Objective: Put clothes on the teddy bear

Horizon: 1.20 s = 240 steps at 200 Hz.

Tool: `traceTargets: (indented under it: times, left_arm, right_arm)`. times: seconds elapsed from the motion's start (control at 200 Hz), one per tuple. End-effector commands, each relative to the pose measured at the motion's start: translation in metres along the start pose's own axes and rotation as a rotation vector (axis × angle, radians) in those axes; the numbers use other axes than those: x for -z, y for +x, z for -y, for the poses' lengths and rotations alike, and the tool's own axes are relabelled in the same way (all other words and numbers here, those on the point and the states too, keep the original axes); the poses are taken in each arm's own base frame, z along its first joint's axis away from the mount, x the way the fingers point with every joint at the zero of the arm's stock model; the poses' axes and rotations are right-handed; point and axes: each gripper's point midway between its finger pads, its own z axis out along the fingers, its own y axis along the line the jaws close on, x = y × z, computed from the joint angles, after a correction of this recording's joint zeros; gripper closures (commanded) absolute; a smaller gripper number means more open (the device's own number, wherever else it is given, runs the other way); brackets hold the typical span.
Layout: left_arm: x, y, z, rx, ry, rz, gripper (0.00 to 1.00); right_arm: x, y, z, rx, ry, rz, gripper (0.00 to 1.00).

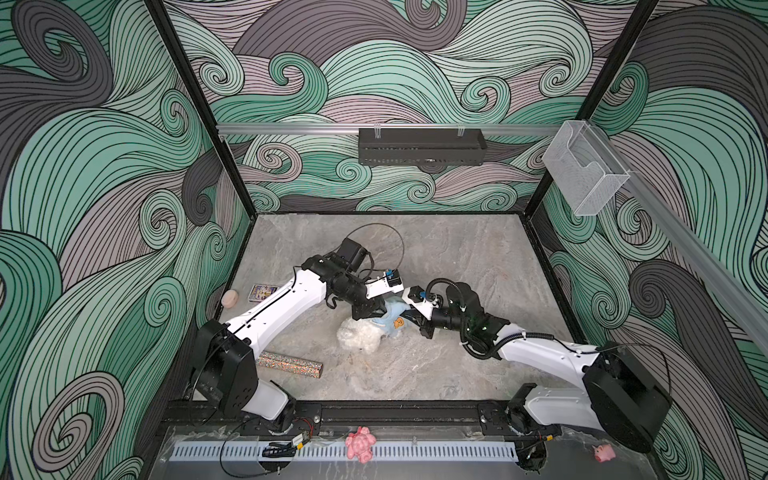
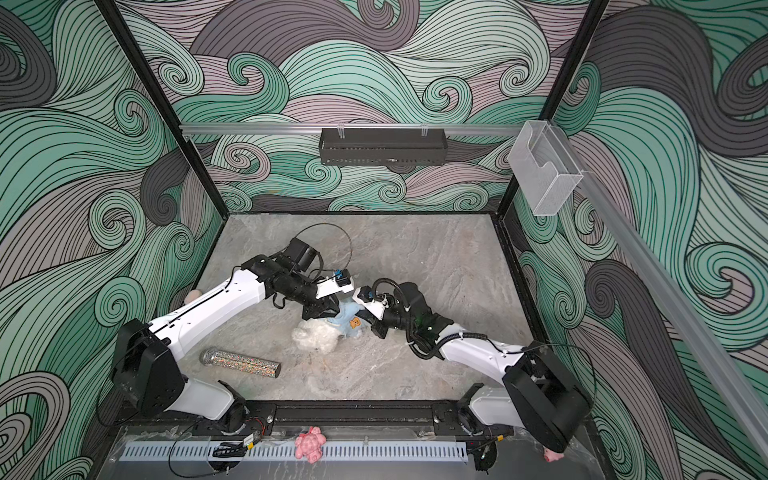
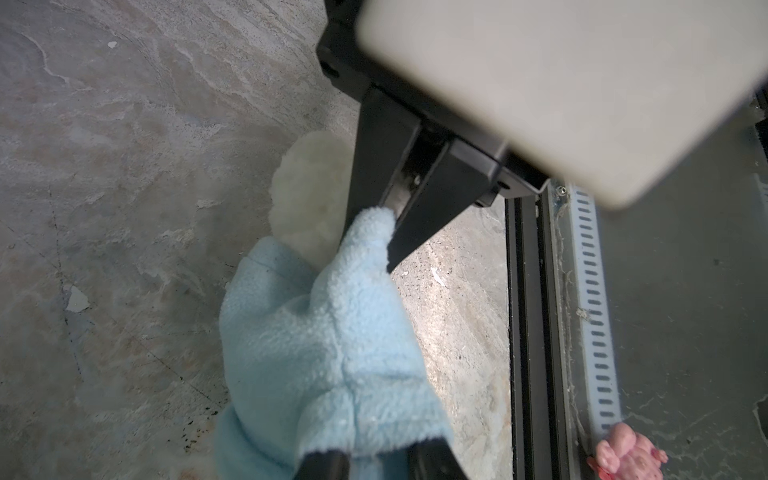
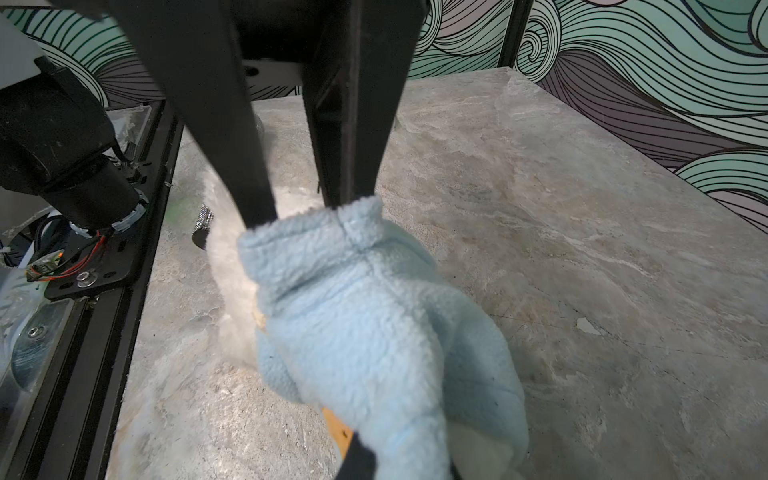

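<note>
The white fluffy teddy bear (image 1: 357, 334) (image 2: 313, 340) lies mid-table, its far end inside a light blue fleece garment (image 1: 392, 316) (image 2: 347, 318) with an orange bear patch. My left gripper (image 1: 370, 311) (image 3: 378, 461) is at the garment's hem from the left; its fingers stand apart, fleece lying between the tips. In the right wrist view that gripper (image 4: 305, 203) shows a clear gap with white fur (image 4: 232, 257) behind it. My right gripper (image 1: 409, 309) (image 4: 405, 465) pinches the garment (image 4: 374, 332) from the right. The left wrist view shows it (image 3: 370, 249) shut on a fleece tip (image 3: 374, 220).
A glitter tube (image 1: 289, 364) lies front left. A card box (image 1: 262, 291) and a peach ball (image 1: 229, 298) sit by the left wall. A pink lumpy toy (image 1: 360, 444) and a pink pig (image 1: 603, 452) rest beyond the front rail. A black basket (image 1: 422, 145) hangs on the back wall.
</note>
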Motion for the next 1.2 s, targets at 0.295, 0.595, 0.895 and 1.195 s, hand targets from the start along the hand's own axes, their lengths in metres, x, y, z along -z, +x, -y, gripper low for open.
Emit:
traceTargets:
  times: [0.295, 0.595, 0.895, 1.195]
  left_arm:
    - [-0.039, 0.001, -0.001, 0.037, 0.052, -0.014, 0.66]
    - [-0.052, -0.004, 0.007, 0.073, 0.137, 0.027, 0.75]
    - [-0.004, -0.047, 0.007, 0.090, 0.079, 0.247, 1.00]
    - [0.046, -0.066, -0.007, 0.109, -0.043, 0.433, 1.00]
  right_arm:
    - [0.002, -0.072, 0.000, -0.026, -0.047, 0.275, 0.93]
    - [0.010, -0.103, 0.008, -0.133, -0.039, 0.458, 0.90]
    - [0.011, -0.057, 0.045, -0.257, 0.199, 0.329, 0.77]
    - [0.025, 0.004, 0.056, -0.405, 0.281, 0.172, 0.83]
